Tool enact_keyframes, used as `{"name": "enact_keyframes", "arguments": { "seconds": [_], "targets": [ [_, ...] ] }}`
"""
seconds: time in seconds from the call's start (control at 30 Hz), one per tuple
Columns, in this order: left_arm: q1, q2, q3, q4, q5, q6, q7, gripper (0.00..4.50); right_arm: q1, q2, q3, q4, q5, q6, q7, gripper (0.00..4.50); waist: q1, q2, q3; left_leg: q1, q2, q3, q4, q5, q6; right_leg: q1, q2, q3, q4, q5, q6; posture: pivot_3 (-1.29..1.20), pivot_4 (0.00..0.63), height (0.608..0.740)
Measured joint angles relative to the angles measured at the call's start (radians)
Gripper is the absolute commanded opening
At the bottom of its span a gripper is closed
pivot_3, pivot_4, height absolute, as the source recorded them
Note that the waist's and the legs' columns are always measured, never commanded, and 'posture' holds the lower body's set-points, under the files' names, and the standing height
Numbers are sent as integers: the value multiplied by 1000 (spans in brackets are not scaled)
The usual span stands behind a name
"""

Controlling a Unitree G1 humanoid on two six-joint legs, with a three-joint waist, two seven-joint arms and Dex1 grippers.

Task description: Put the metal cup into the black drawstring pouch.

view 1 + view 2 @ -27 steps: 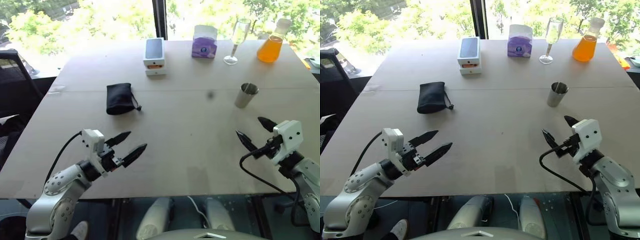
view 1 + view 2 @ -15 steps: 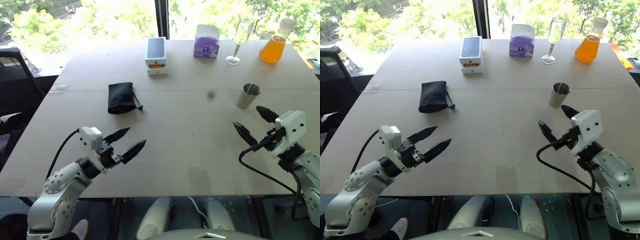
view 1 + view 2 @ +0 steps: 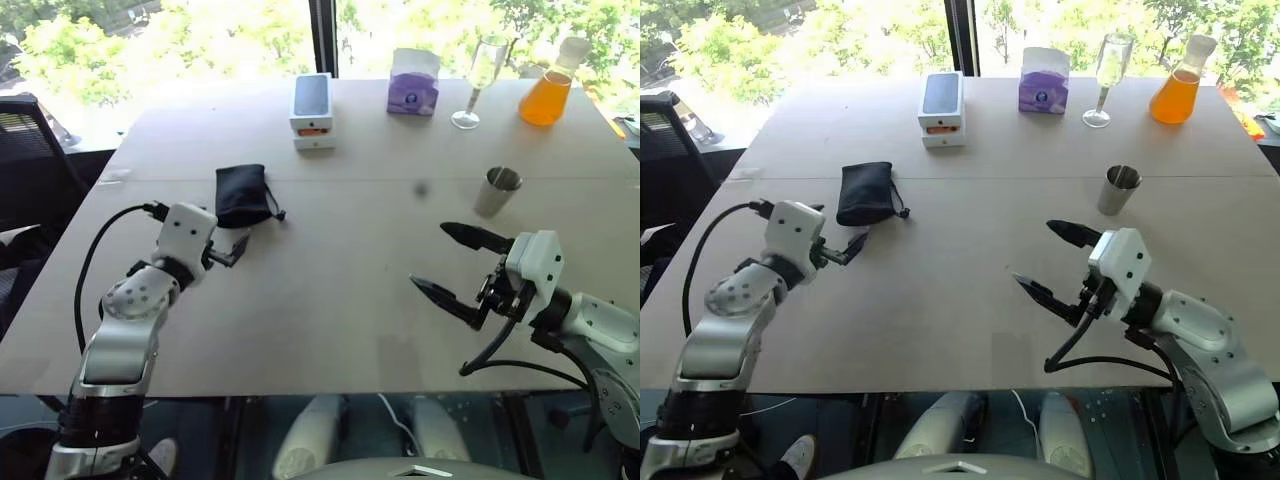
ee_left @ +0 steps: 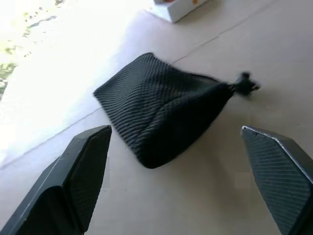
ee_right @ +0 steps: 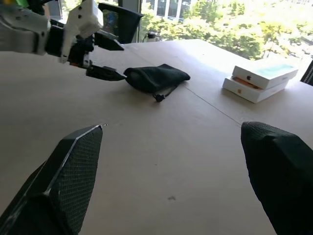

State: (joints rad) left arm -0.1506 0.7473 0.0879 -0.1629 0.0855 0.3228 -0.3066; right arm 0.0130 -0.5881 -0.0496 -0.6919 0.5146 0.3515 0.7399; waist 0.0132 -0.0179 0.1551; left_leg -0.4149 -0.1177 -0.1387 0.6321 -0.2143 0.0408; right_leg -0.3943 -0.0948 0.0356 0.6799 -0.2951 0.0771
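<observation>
Just ahead of wide-open left gripper (image 3: 855, 245): soft black fabric drawstring pouch (image 3: 864, 193), cord end twd centre. Small silvery steel cup (image 3: 1117, 189) nearer right gripper (image 3: 1052, 262), jaws apart, empty.

Bright window backlight, glaring tabletop

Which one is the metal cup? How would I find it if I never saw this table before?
Start at the big tan table and look along its far edge, where a tall clear glass and a flask of orange liquid stand. Come a little nearer from those two and you find the metal cup, standing alone. It is short, silvery and plain, with no stem and no handle.
</observation>
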Motion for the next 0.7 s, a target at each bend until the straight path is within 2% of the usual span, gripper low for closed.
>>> {"name": "enact_keyframes", "arguments": {
  "seconds": [0.03, 0.17, 0.37, 0.7],
  "targets": [
    [-7, 31, -31, 4, 78, -32, 25, 4437, 0, 0, 4, 6, -1, -10, 8, 4500, 0, 0, 0, 0, 0, 0, 0, 0, 0, 0, 0, 0, 0, 0, 0, 0, 150, 740],
    [-57, 94, -102, 46, 219, -102, 30, 4437, 13, 3, 13, 28, -22, -52, 22, 4500, 2, 0, 0, 0, 0, 0, -1, 0, -1, 0, -1, -1, -1, 0, 0, 0, 150, 740],
    [-141, 122, -182, 119, 381, -81, 15, 4437, 67, 28, 40, 50, -72, -119, 23, 4500, 0, 0, 0, 0, 0, 0, -1, 0, 0, -1, 0, -1, 0, 0, 0, 0, 150, 740],
    [-190, 72, -236, 131, 438, -23, -71, 4437, 103, 46, 54, 79, -119, -177, 16, 4500, -4, 0, 0, 0, 0, 0, -1, 0, -1, -1, 0, -1, 1, 0, 0, 0, 150, 740]
  ]
}}
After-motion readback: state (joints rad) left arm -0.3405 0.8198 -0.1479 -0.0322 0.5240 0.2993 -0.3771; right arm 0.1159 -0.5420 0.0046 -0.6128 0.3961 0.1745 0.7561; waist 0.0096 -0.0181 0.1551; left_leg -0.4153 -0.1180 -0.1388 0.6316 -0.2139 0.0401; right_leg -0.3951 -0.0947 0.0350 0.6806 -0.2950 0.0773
